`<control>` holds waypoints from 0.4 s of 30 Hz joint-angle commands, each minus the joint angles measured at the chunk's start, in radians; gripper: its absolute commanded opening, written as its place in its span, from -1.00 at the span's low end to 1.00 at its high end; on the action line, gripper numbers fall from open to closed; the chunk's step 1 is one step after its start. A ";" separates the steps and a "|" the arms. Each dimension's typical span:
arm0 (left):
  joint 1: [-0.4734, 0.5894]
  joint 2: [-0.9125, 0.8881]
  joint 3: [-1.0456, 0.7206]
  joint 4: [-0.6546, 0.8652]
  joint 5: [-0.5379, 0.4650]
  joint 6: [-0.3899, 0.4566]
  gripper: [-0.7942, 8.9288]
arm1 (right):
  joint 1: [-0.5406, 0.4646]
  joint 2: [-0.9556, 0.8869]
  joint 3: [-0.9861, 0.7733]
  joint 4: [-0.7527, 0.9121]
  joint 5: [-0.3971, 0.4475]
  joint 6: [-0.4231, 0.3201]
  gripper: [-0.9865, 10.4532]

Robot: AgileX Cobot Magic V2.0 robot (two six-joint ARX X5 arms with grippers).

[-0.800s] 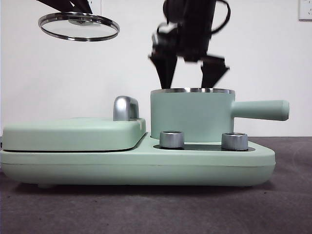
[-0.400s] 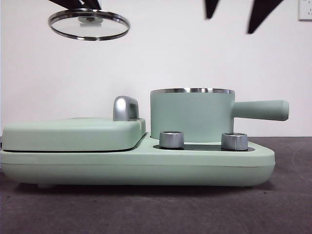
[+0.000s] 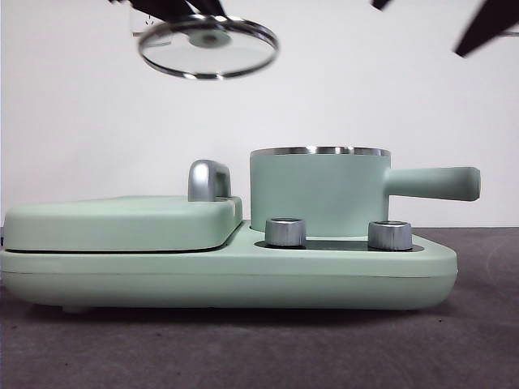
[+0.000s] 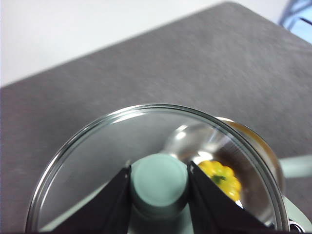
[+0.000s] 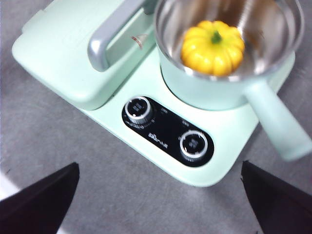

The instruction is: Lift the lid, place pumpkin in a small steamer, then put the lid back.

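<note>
— Two things differ from half a second ago, is that right?

— Yes. In the front view the lid (image 3: 208, 46) has travelled from the upper left toward the middle and now hangs tilted and a little blurred, high above the chrome handle (image 3: 208, 179) of the flat griddle cover (image 3: 122, 220). The right gripper (image 3: 454, 20) has pulled further toward the top right corner, so only two dark jaw tips show.

— What do the task's things look like?

— The lid is a round clear glass disc with a shiny steel rim and a mint-green knob (image 4: 159, 181). The pumpkin (image 5: 213, 47) is glossy yellow-orange, ribbed, with a short green stem, and it sits inside the small steamer (image 5: 229, 63), on the steel bottom. The steamer is a mint-green pot with a steel rim and one long straight handle, standing on the appliance base (image 3: 243, 275) behind two silver dials (image 5: 166, 127).

— And the grippers?

— The left gripper (image 4: 159, 195) is closed narrowly on the lid's knob, one black jaw pressed to each side, holding the lid in the air. The right gripper's jaws are spread wide and hold nothing, high above the base.
</note>
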 commanded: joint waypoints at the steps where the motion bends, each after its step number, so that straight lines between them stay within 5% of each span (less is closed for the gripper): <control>1: -0.039 0.036 0.023 0.054 0.003 0.008 -0.80 | 0.048 -0.104 -0.105 0.076 0.076 0.129 0.11; 6: -0.098 0.094 0.023 0.110 0.003 0.011 -0.80 | 0.097 -0.264 -0.229 0.142 0.147 0.213 0.11; 12: -0.153 0.166 0.023 0.180 0.003 0.021 -0.80 | 0.112 -0.392 -0.261 0.134 0.180 0.226 0.11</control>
